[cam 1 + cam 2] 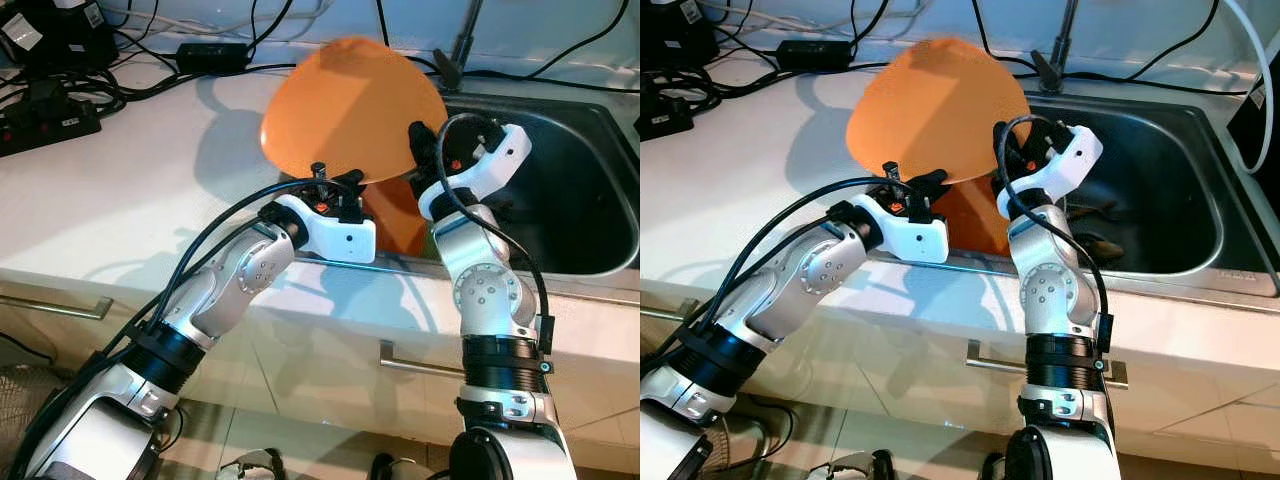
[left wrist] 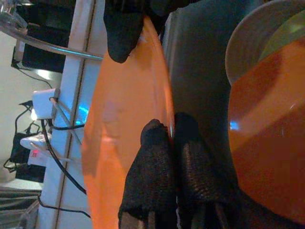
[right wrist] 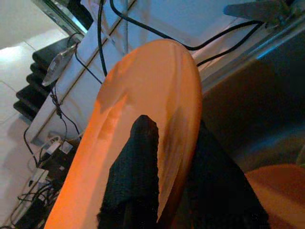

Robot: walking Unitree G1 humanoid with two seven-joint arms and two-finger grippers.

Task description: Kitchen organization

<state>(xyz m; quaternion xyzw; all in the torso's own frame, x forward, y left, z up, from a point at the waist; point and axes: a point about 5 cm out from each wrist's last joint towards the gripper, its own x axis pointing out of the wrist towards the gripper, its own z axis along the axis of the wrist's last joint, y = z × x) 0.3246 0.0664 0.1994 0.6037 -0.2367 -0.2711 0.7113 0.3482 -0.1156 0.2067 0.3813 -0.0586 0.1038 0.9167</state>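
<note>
Cabinet handle (image 1: 420, 366), white countertop (image 1: 120, 200), steel sink (image 1: 590, 200), cables (image 1: 60, 90)

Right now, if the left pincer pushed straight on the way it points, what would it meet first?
The left pincer is already shut on the orange plate rim. Pushing on would drive into that plate; beyond lies the right pincer's fingertip, depth unclear.

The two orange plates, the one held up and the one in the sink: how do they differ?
The held orange plate is tilted in the air, gripped at its rim by the left pincer and right pincer. The second orange plate sits low in the sink, untouched and mostly hidden. Both are the same orange.
</note>
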